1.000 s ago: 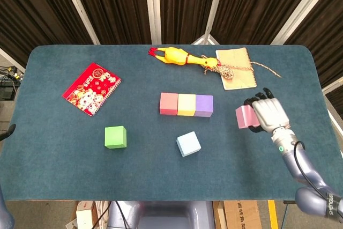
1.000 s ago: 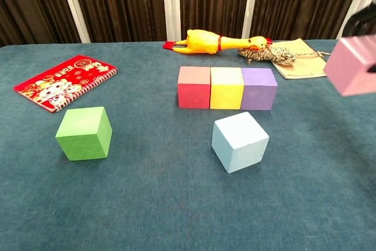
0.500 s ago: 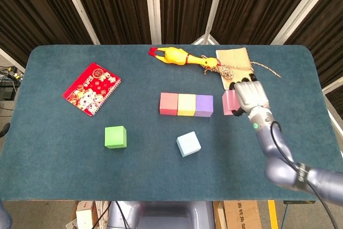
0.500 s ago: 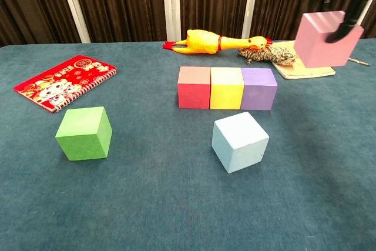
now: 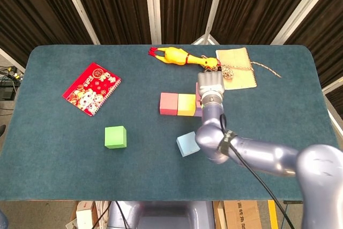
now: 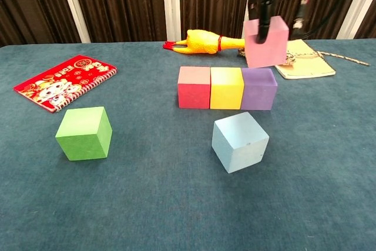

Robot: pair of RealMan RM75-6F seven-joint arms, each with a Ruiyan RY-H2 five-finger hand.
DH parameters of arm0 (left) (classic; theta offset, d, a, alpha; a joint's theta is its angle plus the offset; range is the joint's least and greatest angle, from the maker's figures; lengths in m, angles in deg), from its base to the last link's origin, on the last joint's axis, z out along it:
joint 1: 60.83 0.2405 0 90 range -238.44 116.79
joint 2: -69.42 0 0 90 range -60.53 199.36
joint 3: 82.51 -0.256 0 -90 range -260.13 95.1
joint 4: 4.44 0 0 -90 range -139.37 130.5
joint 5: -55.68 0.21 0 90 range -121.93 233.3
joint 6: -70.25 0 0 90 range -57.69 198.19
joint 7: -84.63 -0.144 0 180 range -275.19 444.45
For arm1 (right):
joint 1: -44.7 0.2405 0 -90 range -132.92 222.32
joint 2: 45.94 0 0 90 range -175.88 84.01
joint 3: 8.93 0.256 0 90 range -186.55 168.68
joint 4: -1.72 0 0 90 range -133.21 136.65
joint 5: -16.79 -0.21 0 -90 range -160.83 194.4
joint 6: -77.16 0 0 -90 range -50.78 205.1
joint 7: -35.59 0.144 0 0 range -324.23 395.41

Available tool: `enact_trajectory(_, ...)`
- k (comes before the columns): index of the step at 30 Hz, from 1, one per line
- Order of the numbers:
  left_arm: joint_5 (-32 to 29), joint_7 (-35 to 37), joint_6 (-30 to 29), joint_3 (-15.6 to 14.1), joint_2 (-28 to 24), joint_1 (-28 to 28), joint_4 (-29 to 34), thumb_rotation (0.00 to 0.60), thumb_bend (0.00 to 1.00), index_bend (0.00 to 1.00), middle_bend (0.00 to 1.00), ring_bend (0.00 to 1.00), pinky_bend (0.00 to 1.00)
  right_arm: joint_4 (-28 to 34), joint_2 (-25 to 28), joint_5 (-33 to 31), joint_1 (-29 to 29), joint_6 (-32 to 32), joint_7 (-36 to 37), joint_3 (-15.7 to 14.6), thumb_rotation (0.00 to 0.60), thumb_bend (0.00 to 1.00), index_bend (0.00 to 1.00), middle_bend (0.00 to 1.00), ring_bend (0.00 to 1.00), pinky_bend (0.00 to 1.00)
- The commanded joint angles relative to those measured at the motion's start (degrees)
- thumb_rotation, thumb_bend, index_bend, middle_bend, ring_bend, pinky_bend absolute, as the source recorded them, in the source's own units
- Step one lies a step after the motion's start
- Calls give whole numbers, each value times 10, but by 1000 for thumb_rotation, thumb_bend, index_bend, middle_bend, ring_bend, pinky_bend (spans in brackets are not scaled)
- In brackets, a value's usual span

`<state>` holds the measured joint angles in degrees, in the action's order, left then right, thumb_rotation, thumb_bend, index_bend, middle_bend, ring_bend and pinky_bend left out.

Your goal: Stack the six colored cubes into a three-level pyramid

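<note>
The right hand [image 5: 210, 86] is gripping a pink cube [image 6: 265, 42] (airborne) above the purple cube [image 6: 259, 89] mid-desk.

In the head view the right hand [image 5: 210, 87] covers the purple cube [image 5: 199, 112] almost wholly. Above that cube, in the chest view, the top edge cuts the hand off, its fingers [image 6: 262, 10] partly masking the pink cube [image 6: 265, 43].

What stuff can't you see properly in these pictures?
- Purple cube: mostly hidden in the head view by the right hand; clear in the chest view.
- Pink cube: only a sliver shows in the head view beside the hand.
- Right hand in the chest view: cut off by the top edge, so its grip is only partly seen.
- Left hand: only a fingertip shows, at the head view's left edge.
- Red notebook: its print is too small to read.
</note>
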<state>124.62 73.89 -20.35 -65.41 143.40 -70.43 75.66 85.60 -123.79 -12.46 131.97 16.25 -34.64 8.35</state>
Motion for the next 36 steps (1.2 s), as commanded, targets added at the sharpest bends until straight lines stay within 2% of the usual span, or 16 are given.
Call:
enact_trajectory(1, -1, 3, 1, 1, 0, 0, 1, 600, 159, 149, 0, 0, 18, -42, -33, -4, 8, -7, -22, 20, 600, 327, 440, 440, 202, 0)
enact_trajectory(12, -8, 8, 8, 3, 0, -1, 2, 600, 159, 149, 0, 0, 18, -74, -55, 24, -18, -7, -21, 58, 600, 327, 443, 440, 204, 0)
enact_trajectory(29, -10, 6, 10, 5, 6, -5, 6, 600, 159, 151, 0, 0, 18, -45, -54, 54, -69, 10, -1, 96, 600, 327, 443, 440, 204, 0)
enact_trajectory(36, -10, 10, 12, 4, 5, -5, 8, 600, 159, 151, 0, 0, 18, -36, -58, 74, -84, 16, 13, 97, 600, 327, 443, 439, 205, 0)
